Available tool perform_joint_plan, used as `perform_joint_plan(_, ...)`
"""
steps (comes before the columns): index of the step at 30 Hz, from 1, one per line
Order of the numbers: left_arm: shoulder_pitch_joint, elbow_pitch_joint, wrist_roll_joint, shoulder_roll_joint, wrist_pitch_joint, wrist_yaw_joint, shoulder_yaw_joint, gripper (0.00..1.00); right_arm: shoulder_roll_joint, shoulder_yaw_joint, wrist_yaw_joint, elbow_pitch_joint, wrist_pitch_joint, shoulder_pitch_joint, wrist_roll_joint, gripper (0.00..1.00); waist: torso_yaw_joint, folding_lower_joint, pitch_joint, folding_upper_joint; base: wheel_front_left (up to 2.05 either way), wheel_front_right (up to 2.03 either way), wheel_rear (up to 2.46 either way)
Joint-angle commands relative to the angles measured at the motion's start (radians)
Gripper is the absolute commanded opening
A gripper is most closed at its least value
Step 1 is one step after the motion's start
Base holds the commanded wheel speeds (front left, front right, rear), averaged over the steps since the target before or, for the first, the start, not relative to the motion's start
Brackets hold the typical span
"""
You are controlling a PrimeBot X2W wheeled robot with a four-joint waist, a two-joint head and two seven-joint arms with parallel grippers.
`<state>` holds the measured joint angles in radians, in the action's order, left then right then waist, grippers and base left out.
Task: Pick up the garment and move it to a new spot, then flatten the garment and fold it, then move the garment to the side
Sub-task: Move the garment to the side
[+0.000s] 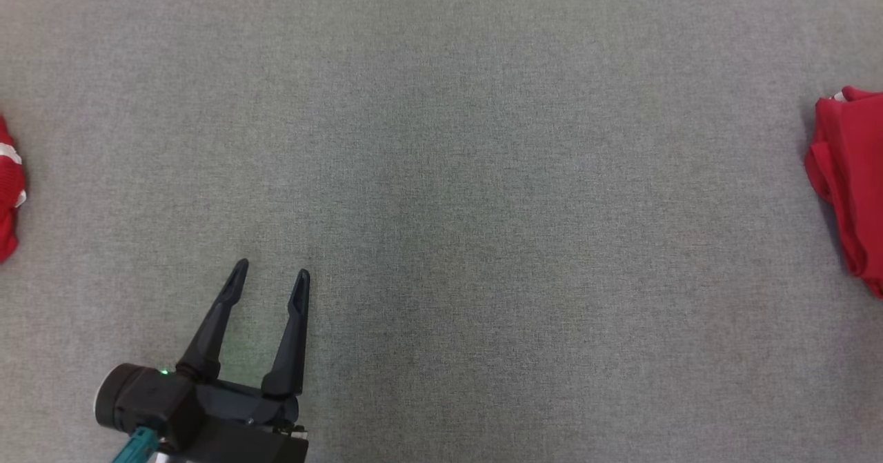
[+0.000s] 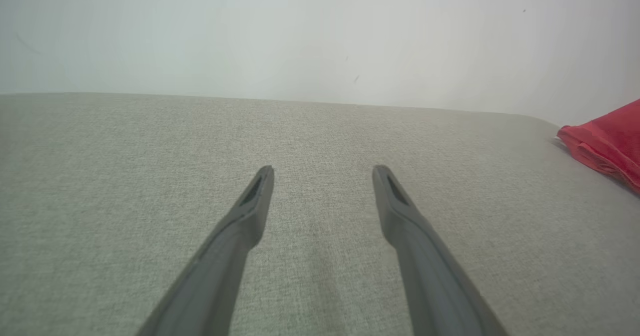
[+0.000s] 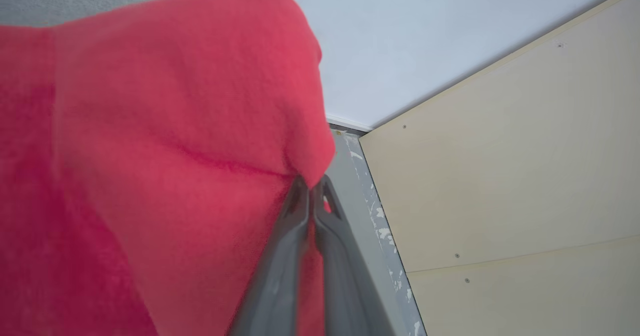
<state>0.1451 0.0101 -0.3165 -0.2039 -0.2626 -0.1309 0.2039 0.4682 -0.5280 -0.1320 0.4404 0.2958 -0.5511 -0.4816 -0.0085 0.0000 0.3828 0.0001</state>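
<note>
Your left gripper [image 1: 271, 268] sits at the lower left of the head view, low over the grey woven surface [image 1: 483, 173]. Its jaws are spread wide and hold nothing. In the left wrist view the left gripper [image 2: 323, 168] points across the cloth toward a pale wall [image 2: 300, 35], with its two fingers well apart.

The red garment [image 1: 850, 180] lies folded at the far right edge of the head view, cut off by the frame and well apart from the left gripper. A sliver of white shows at its top. Its near edge also shows at the right of the left wrist view [image 2: 607, 138], resting on the surface.

Your right gripper [image 3: 312, 183] has its jaws pressed together on a fold of the red garment [image 3: 150, 150], which drapes across the left half of the right wrist view. Beside the fingers you can see a strip of grey floor [image 3: 372, 216] flecked with white, a pale wooden panel [image 3: 500, 176] and a white wall [image 3: 425, 35].

A second red cloth [image 1: 8, 187] with a white band lies at the far left edge of the head view, mostly out of frame.
</note>
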Motion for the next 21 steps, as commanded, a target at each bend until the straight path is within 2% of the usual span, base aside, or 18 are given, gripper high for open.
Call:
perform_joint_plan(1, 0.003, 0.007, -0.008, 0.0, -0.003, 0.001, 0.005, 1.0, -0.014, -0.004, 0.003, 0.008, -0.003, 0.005, -0.013, 1.0, 0.002, 0.0, -0.012, -0.0001, 0.0, 0.0, 0.0)
perform_joint_plan(5, -0.009, 0.012, -0.003, 0.012, -0.003, 0.001, -0.006, 1.0, -0.024, -0.027, 0.003, 0.026, -0.029, 0.031, -0.005, 1.0, 0.013, 0.0, -0.058, -0.0001, 0.0, 0.0, 0.0)
perform_joint_plan(8, -0.031, 0.02, 0.004, 0.021, -0.003, 0.001, -0.014, 1.0, -0.006, -0.028, 0.003, 0.071, -0.082, 0.046, 0.034, 1.0, 0.016, 0.0, -0.101, -0.0001, 0.0, 0.0, 0.0)
perform_joint_plan(14, -0.074, 0.04, -0.008, 0.046, -0.003, 0.001, -0.041, 1.0, 0.026, 0.066, 0.003, 0.224, -0.259, 0.055, 0.174, 1.0, 0.02, 0.0, -0.219, -0.0001, 0.0, 0.0, 0.0)
perform_joint_plan(18, -0.114, 0.047, -0.004, 0.073, -0.003, 0.007, -0.082, 1.0, -0.052, 0.146, 0.003, 0.274, -0.354, 0.059, 0.235, 1.0, 0.02, 0.0, -0.313, -0.0001, 0.0, 0.0, 0.0)
perform_joint_plan(19, -0.114, 0.047, -0.004, 0.073, -0.003, 0.007, -0.082, 1.0, -0.052, 0.146, 0.003, 0.274, -0.354, 0.059, 0.235, 1.0, 0.02, 0.0, -0.313, -0.0001, 0.0, 0.0, 0.0)
perform_joint_plan(21, -0.149, 0.058, -0.016, 0.095, -0.003, 0.016, -0.11, 1.0, -0.112, 0.19, 0.003, 0.269, -0.404, 0.089, 0.274, 1.0, 0.015, 0.0, -0.359, -0.0001, 0.0, 0.0, 0.0)
